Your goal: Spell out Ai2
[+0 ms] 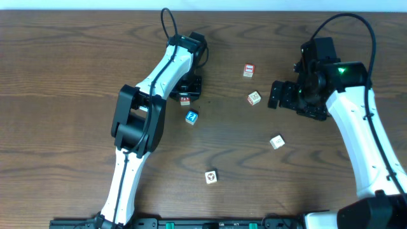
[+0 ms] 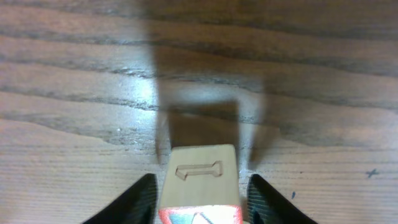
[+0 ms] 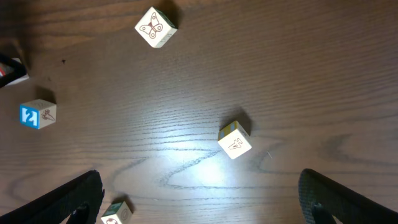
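On the dark wood table (image 1: 63, 70), six small blocks, scattered over the middle and right. Down low at the left end of the scatter, the left gripper (image 1: 185, 93), its fingers (image 2: 138, 200) set on either side of the A block (image 2: 199, 177), close against both flanks; whether truly clamping or only flanking, cannot tell. Resting on the wood, that block, with an engraved line drawing on its tan top face and a red face toward the wrist camera. Just beside it, toward the near edge and not touching, the 2 block (image 1: 191, 117), blue, clear of both grippers. Further right, a red-edged block (image 1: 248, 70) toward the far edge, and below it a striped block (image 1: 254, 98), yellow lines along one side, its mark too small to read surely. Nearest to that one, the right gripper (image 1: 275, 95), pointing left, fingers (image 3: 65, 202) spread wide, released, only bare wood between them. Well apart from the others, toward the near edge, a pale block (image 1: 276, 142) and a marked block (image 1: 211, 177), each alone.
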